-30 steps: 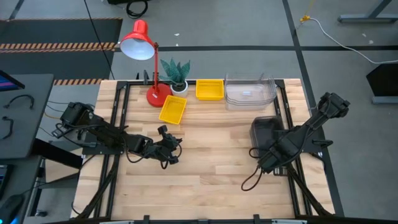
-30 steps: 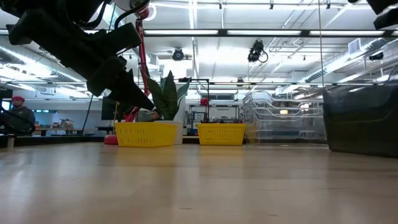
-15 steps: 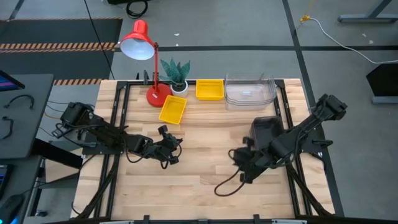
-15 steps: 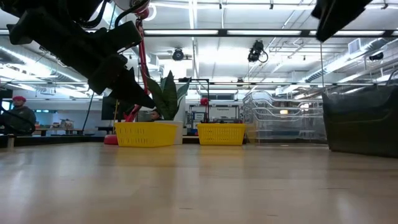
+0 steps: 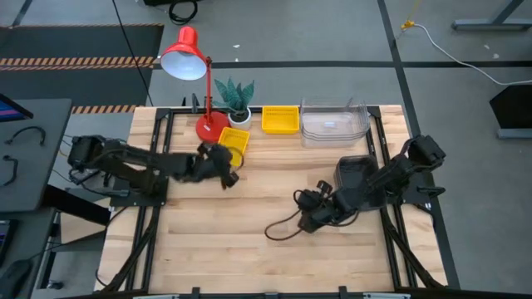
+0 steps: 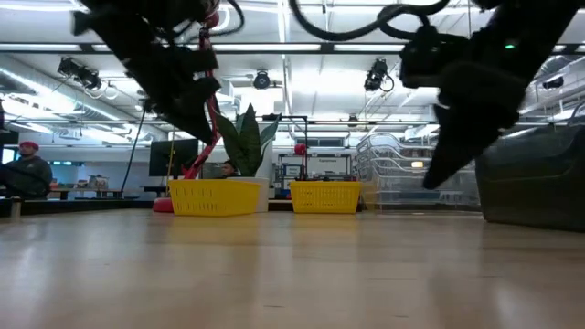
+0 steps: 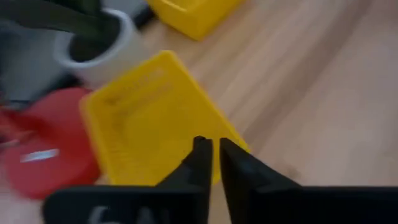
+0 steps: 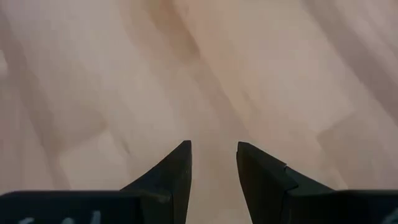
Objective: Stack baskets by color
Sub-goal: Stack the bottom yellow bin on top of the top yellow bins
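Approaching the loose yellow basket (image 7: 149, 124) just ahead, the left gripper (image 7: 210, 149), fingers nearly together, should part wider to straddle its near rim squarely

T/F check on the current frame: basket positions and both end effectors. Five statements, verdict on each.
1. Two yellow baskets sit apart, one nearer the lamp base, one beside the clear baskets. True.
2. The left end effector holds a yellow basket. False: it hovers over the near one, fingers a narrow gap apart, gripping nothing.
3. The right end effector is open over bare wood. True.
4. The dark grey basket is stacked on the clear ones. False: it sits apart, by the right arm.
5. The plant pot is inside a basket. False: it stands on the table.
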